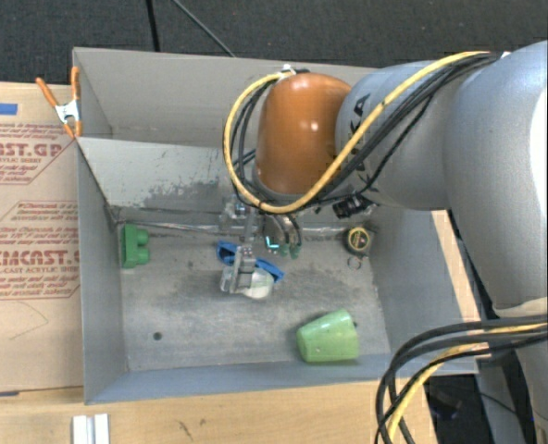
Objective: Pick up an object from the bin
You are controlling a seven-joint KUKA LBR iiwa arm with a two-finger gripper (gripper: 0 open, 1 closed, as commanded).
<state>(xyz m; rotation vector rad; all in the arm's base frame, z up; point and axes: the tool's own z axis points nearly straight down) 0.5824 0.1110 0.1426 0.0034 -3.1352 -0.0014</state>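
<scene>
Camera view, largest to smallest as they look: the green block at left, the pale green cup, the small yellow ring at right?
1. The pale green cup, clearly largest.
2. The green block.
3. The small yellow ring, much the smallest.
No two look alike in size.

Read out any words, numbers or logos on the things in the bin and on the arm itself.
No text can be read on any of them.
The green block, the green cup-shaped piece and the blue and white thing under the gripper carry no visible print.
The small round brass-coloured piece is too small to tell.
The arm's orange cover is plain.
</scene>
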